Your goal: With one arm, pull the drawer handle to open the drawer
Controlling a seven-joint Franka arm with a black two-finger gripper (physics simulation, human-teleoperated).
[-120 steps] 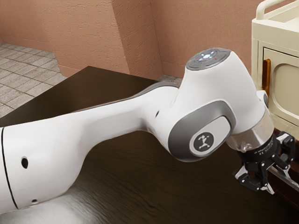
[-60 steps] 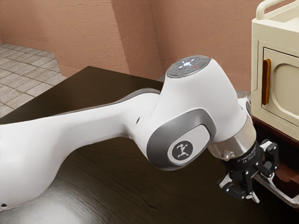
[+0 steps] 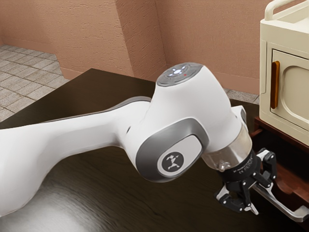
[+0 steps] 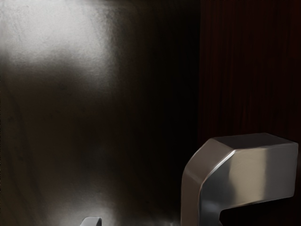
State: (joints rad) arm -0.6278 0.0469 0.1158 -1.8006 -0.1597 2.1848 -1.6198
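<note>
In the exterior view my gripper point(image 3: 260, 197) is at the lower right, tilted downward with its fingers apart around the drawer's metal handle point(image 3: 281, 205). The reddish-brown drawer point(image 3: 292, 184) stands partly pulled out below the cream cabinet, with a dark interior behind its front. The wrist view has the bent end of the silver handle point(image 4: 251, 172) against the dark red drawer front point(image 4: 249, 70). A small metallic fingertip point(image 4: 91, 221) lies at the lower edge, with a gap between it and the handle. Part of the handle is hidden behind the gripper.
The cream cabinet point(image 3: 292, 113) with an orange-brown door handle point(image 3: 274, 85) stands above the drawer at the exterior view's right. A dark wooden surface point(image 3: 111, 183) extends beneath the arm. Pinkish walls point(image 3: 203, 36) rise behind.
My gripper has moved toward the exterior view's left and slightly down. The handle and drawer have come the same way, exposing more of the drawer's dark interior.
</note>
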